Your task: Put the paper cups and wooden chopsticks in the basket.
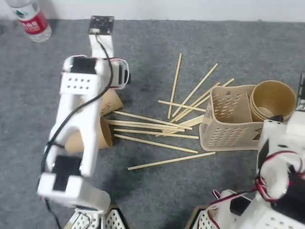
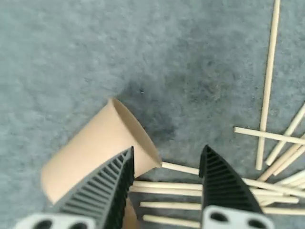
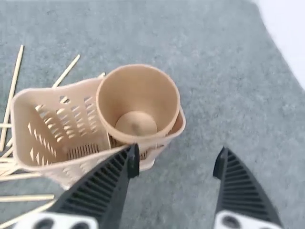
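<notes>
Over lying cups: left arm | beside basket: chopsticks | corner: bottle

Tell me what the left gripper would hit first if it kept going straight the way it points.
Most likely the tipped paper cup lying just ahead of the open left gripper; one finger may clip its rim. Depth is hard to judge.

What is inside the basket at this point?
A paper cup stands upright in one end compartment of the basket. The other compartment looks bare; the chopsticks lie outside on the mat. Whatever is under the cup is hidden.
</notes>
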`<action>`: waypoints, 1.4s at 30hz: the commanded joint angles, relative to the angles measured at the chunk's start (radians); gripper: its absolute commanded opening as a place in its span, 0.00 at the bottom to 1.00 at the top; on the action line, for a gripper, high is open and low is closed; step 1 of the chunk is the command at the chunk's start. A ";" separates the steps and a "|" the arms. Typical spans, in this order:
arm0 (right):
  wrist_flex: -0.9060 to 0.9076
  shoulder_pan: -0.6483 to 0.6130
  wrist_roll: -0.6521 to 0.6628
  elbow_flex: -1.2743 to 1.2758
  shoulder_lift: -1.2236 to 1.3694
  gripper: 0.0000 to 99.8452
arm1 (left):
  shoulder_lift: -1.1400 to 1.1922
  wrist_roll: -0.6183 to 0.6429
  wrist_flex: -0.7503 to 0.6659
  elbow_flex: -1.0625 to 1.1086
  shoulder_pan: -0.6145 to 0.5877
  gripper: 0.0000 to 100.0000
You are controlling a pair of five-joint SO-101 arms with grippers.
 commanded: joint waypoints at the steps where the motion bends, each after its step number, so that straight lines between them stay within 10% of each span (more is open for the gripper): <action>1: -0.019 -0.007 -0.002 -0.006 -0.012 0.25 | 0.089 0.044 0.012 -0.084 -0.006 0.21; 21: -0.019 -0.007 0.000 -0.006 -0.010 0.25 | 0.222 -0.133 -0.002 -0.061 -0.213 0.21; 42: -0.019 -0.007 0.000 -0.006 -0.010 0.25 | 0.031 -0.641 0.196 -0.062 -0.635 0.18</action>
